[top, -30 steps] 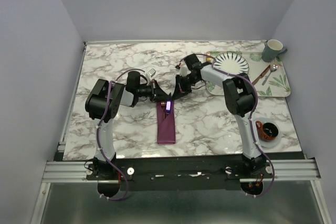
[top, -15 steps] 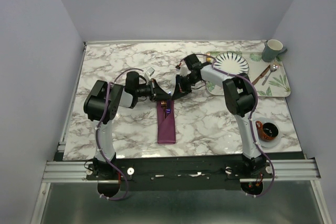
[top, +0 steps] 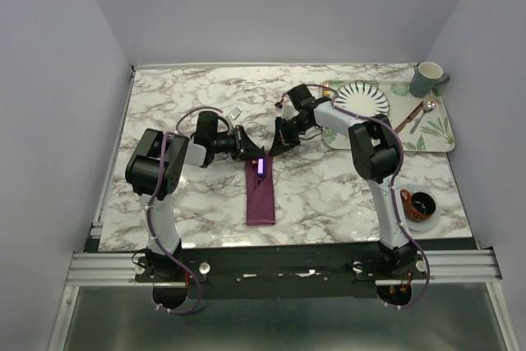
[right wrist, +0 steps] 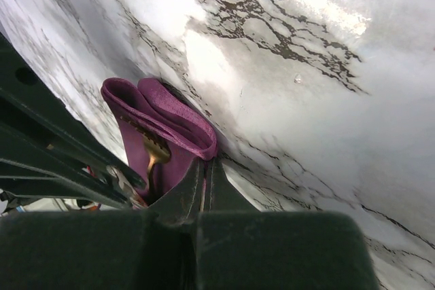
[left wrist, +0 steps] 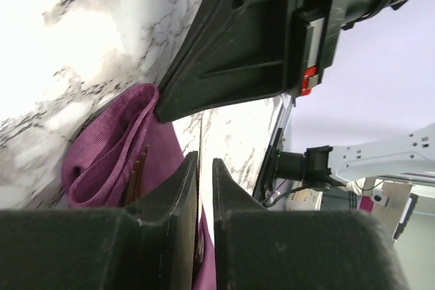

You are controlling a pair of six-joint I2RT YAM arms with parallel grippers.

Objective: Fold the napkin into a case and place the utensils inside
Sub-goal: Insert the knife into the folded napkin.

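Even overhead light, but the marble table (right wrist: 326, 52) glares white in my wrist views. My fingers (left wrist: 88, 249) blur dark; the case (right wrist: 173, 117) shows sharp.

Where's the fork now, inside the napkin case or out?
Inside: the right wrist view shows the copper fork sitting in the open mouth of the folded purple case.

Left gripper (left wrist: 202, 162) is pointing into the case (left wrist: 109, 147).
Jaws are standing slightly apart; right gripper (left wrist: 170, 103) is touching its edge.
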